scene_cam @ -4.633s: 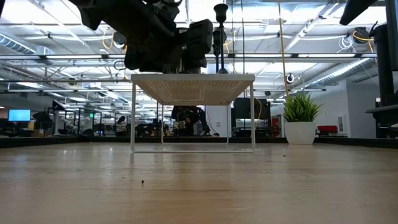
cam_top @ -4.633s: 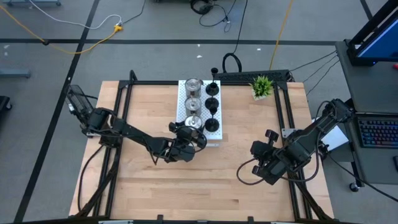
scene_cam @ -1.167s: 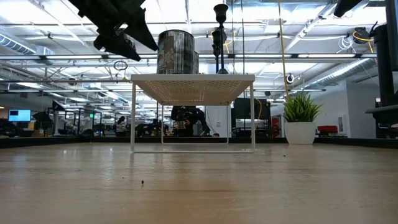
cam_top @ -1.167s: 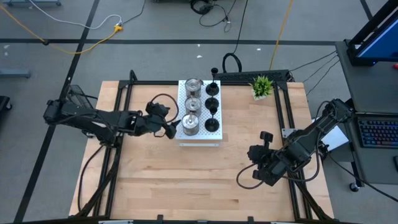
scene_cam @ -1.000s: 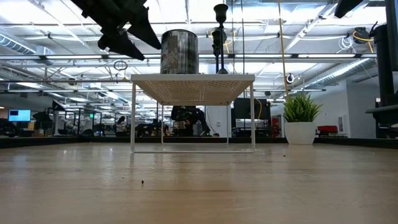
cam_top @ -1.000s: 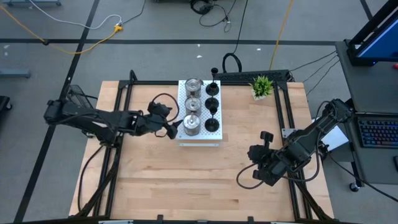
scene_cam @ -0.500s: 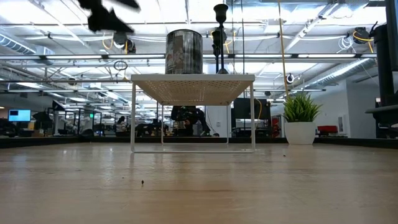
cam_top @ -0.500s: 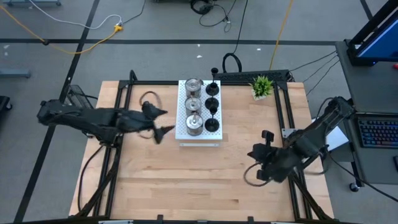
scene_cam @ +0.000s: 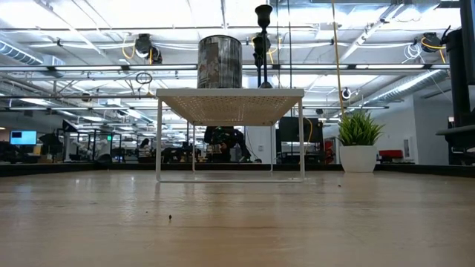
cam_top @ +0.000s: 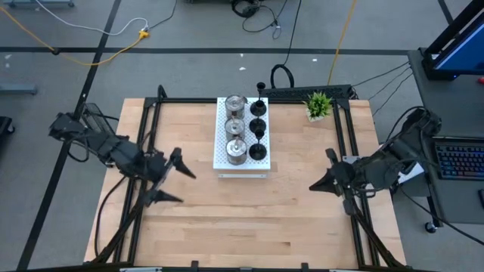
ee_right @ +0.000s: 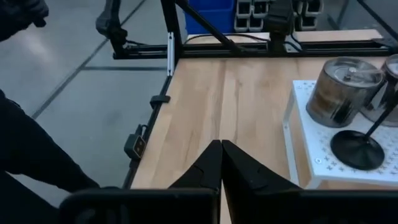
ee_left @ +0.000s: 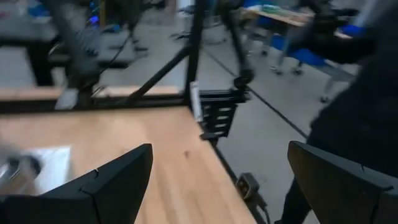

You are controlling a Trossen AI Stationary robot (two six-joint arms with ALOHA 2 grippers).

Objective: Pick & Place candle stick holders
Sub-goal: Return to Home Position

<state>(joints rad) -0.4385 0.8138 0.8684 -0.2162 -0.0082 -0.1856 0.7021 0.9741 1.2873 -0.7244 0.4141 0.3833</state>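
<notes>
Three shiny silver candle stick holders (cam_top: 236, 127) stand in a row on the white perforated board (cam_top: 221, 159), with several matte black ones (cam_top: 258, 128) in a row to their right. In the low view the nearest silver holder (scene_cam: 220, 62) and a black stem (scene_cam: 263, 44) stand on the board's top (scene_cam: 230, 100). My left gripper (cam_top: 172, 180) is open and empty, left of the board near the table's left side. My right gripper (cam_top: 316, 183) is shut and empty at the table's right, pointing toward the board.
A small green plant (cam_top: 318, 104) in a white pot stands at the far right of the table. A black frame (cam_top: 151, 121) runs along the table's left, far and right edges. Bare wood (cam_top: 249, 219) lies between the board and the near edge.
My left gripper, open, has drawn away from the nearest silver holder toward the table's left and near edges. That holder has slid a little toward the right on the board. My right gripper has turned and drawn a little toward the table's right edge.
</notes>
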